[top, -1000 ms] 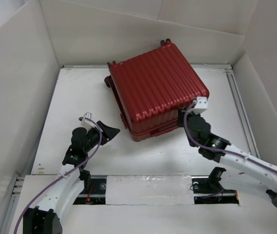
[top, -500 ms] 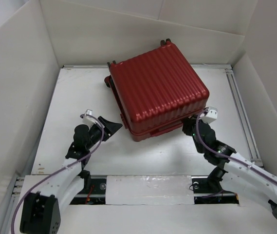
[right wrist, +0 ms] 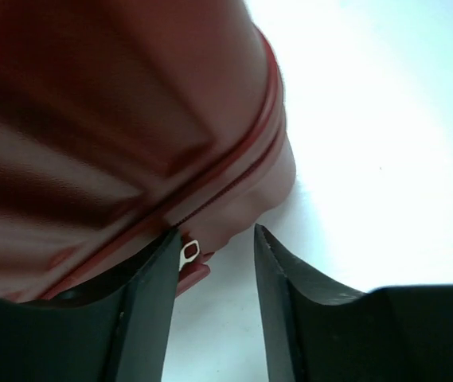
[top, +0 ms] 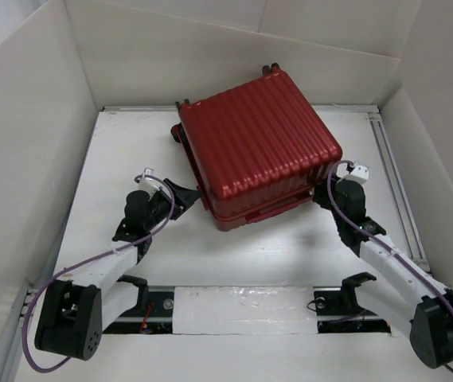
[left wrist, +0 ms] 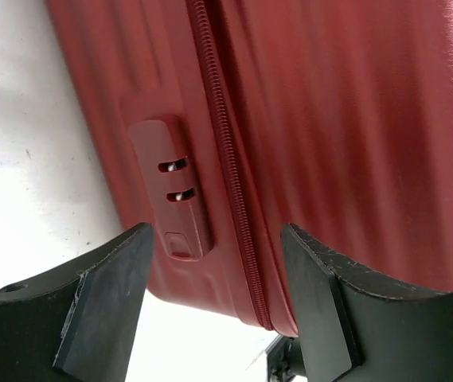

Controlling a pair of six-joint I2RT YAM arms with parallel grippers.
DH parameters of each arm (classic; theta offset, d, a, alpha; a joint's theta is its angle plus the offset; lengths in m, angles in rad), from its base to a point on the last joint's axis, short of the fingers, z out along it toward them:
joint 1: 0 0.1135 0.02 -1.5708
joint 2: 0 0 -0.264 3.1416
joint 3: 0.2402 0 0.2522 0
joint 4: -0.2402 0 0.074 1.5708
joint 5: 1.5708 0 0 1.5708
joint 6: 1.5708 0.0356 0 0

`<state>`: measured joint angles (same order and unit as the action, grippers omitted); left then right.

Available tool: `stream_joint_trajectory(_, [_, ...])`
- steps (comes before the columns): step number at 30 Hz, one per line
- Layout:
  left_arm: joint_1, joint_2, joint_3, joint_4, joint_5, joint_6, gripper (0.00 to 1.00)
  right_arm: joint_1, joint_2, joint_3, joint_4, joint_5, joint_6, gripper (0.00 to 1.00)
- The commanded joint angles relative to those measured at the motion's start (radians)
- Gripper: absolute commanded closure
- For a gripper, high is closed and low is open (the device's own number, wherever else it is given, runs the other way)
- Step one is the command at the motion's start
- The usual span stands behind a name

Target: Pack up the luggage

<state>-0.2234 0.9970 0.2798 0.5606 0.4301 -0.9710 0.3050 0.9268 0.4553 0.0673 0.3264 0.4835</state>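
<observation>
The luggage is a red ribbed suitcase lying flat and closed in the middle of the table, wheels toward the back. My left gripper is open at its front left side. In the left wrist view the gripper faces the red shell, its zipper line and a recessed lock. My right gripper is open at the front right corner. In the right wrist view the gripper frames that corner, with a small white zipper pull against the left finger.
White walls enclose the table on three sides. A metal rail runs along the right edge. A white-taped strip lies at the near edge between the arm bases.
My left gripper has moved toward the back, up to the suitcase's side. My right arm has swung rightward around the front right corner, its wrist now further right and back.
</observation>
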Motion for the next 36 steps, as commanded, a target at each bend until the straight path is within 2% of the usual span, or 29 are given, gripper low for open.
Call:
stream_joint_trajectory(1, [-0.004, 0.018, 0.022, 0.058, 0.012, 0.006, 0.39, -0.010, -0.005, 0.010, 0.161, -0.159, -0.079, 0.53])
stream_joint_trajectory(3, [-0.004, 0.019, 0.022, 0.058, 0.012, 0.006, 0.40, -0.010, -0.045, -0.012, 0.146, -0.149, -0.068, 0.53])
stream_joint_trajectory(5, [-0.004, 0.028, 0.022, 0.058, 0.012, 0.015, 0.40, -0.010, -0.136, -0.055, 0.135, -0.127, -0.057, 0.59])
stream_joint_trajectory(9, [-0.004, 0.037, 0.022, 0.058, 0.012, 0.025, 0.40, 0.029, -0.300, -0.096, 0.030, -0.104, -0.042, 0.61])
stream_joint_trajectory(11, [-0.004, 0.037, 0.022, 0.067, 0.012, 0.025, 0.41, 0.029, -0.313, -0.096, 0.003, -0.131, -0.042, 0.59])
stream_joint_trajectory(17, [-0.004, 0.028, 0.022, 0.067, 0.021, 0.025, 0.41, 0.039, -0.102, 0.012, -0.021, -0.205, -0.082, 0.59])
stream_joint_trajectory(19, [-0.004, 0.005, 0.022, 0.067, 0.021, 0.025, 0.42, 0.051, -0.048, 0.040, -0.040, -0.187, -0.082, 0.59])
stream_joint_trajectory(26, [-0.004, -0.005, 0.022, 0.067, 0.012, 0.034, 0.42, 0.094, -0.080, 0.029, -0.050, -0.121, -0.063, 0.62])
stream_joint_trajectory(36, [-0.004, 0.008, 0.013, 0.097, 0.021, 0.025, 0.43, 0.094, 0.101, 0.181, -0.054, -0.021, -0.160, 0.62])
